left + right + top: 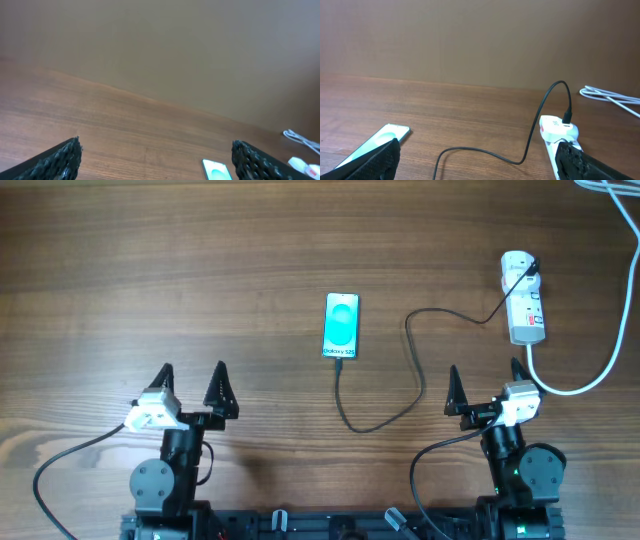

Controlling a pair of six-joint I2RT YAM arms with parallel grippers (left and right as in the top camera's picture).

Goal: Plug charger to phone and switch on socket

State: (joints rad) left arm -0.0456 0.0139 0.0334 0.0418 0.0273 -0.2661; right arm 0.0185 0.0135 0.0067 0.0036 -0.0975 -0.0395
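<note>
Left gripper (192, 367) and right gripper (484, 368) both spread wide, empty; charger (415, 370) tip looks seated in phone (341, 326), can't confirm.

A brown wood-grain tabletop (200, 260) spreads wide and meets a plain tan wall (470, 35) at its far edge.

Brown wooden table (200, 270), grain running 9 to 3 o'clock, plain tan wall (190, 45) behind its far edge at 12 o'clock, soft even light
</note>
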